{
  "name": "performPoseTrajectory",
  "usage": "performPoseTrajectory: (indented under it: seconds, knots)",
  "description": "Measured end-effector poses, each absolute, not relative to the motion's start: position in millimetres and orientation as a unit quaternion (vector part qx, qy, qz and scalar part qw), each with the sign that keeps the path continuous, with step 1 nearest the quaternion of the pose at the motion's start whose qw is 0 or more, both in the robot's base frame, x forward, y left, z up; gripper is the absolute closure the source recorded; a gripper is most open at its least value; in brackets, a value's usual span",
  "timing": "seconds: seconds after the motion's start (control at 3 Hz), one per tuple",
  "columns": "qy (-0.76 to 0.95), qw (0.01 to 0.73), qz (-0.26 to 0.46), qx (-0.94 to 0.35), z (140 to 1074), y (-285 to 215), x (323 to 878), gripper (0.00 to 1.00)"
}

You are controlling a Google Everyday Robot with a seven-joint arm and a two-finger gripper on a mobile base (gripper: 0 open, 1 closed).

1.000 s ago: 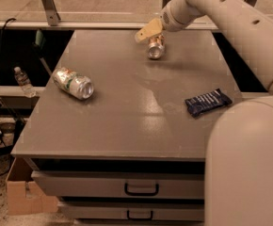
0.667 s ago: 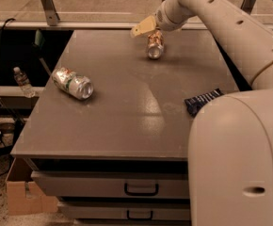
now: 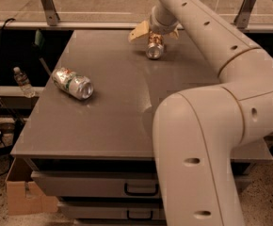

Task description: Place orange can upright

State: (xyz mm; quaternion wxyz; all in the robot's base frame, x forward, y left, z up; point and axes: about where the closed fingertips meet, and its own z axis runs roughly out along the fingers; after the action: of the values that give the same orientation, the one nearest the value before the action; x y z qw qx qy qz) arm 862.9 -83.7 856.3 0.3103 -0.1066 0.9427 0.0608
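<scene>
The orange can (image 3: pixel 154 47) is at the far middle of the grey table (image 3: pixel 103 121), tilted with one silver end facing the camera. My gripper (image 3: pixel 156 34) hangs right above and behind it, open. One pale finger (image 3: pixel 139 33) juts out to the can's left and the other shows at its right. The fingers do not appear to clamp the can.
A silver can with a green-and-white label (image 3: pixel 73 83) lies on its side at the table's left. My arm's thick links (image 3: pixel 207 126) cover the table's right front. A small water bottle (image 3: pixel 22 81) and a cardboard box (image 3: pixel 21 194) are off the left edge, drawers below.
The arm has swung to the left and now hides the dark packet on the right. The gripper has shifted slightly over the can, which has stayed in place.
</scene>
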Motion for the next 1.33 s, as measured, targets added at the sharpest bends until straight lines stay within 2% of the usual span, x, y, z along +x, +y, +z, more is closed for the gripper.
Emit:
performPoseTrajectory:
  seconds: [0.33,0.67,1.33]
  knots:
    - [0.953,0.284,0.033,-0.095,847,-81,867,0.0]
    - [0.959,0.266,0.005,-0.101,848,-75,866,0.16]
    - [0.96,0.254,-0.012,-0.114,858,-68,860,0.62]
